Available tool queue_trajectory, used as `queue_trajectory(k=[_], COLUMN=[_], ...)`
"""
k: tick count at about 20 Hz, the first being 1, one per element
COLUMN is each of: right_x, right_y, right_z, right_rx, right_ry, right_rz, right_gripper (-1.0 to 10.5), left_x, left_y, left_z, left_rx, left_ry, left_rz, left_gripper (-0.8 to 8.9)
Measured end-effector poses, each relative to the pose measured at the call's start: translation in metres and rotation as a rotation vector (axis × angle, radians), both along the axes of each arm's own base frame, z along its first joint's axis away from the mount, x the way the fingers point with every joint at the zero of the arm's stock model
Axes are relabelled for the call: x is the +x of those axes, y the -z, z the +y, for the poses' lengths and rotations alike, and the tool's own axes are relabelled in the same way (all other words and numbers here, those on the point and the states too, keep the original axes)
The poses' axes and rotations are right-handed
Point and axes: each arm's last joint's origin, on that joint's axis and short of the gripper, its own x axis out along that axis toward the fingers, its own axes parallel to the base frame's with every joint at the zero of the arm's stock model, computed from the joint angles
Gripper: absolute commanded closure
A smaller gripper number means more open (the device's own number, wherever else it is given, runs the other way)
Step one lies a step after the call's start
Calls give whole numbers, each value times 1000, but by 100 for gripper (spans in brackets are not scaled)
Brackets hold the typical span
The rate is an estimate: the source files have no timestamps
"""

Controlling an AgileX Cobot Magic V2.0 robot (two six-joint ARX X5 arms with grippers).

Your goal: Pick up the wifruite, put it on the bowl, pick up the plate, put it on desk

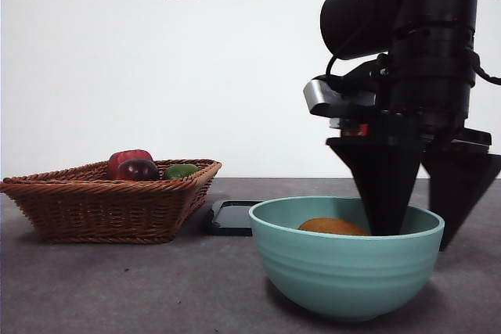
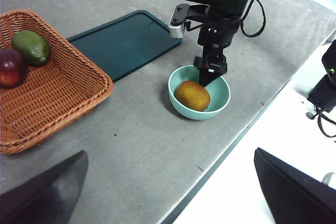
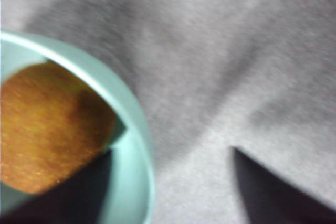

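Already inside the teal bowl (image 1: 344, 260) lies the wifruite (image 1: 332, 227), a small orange-brown fruit resting on the bowl's floor. The right hand (image 1: 419, 217) hangs over the bowl's rim with its two black jaws spread apart and gripping nothing: one jaw dips inside the bowl just beside the fruit, the other stands outside the wall, over the desk (image 1: 117, 287). The bowl sits near the desk's front edge. Behind it lies a flat dark tray (image 2: 126, 43), flush on the desk, and beside that a brown wicker basket (image 1: 109, 201) holding a dark red fruit (image 1: 137, 168) and a green fruit (image 1: 181, 170). Open grey desk stretches between basket and bowl. The left hand (image 2: 173, 192) waits high above the desk's edge, jaws wide apart, empty.
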Motion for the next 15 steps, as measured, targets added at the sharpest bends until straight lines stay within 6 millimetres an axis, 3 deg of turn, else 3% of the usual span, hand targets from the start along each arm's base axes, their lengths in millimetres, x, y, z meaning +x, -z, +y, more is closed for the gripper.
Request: queue_trajectory(k=[3,9,15], right_x=[0,2,27], right_y=[0,-4,-54], right_z=[0,3,5], right_rx=[12,29,47], right_ry=[5,16,58], right_rz=[8,1,-67], right_gripper=[937,937,937], left_x=[0,0,0], left_y=[0,0,0], left_z=[0,0,0], left_rx=[0,0,0], left_ry=[0,0,0], left_rz=[0,0,0], left_gripper=[313,313,313])
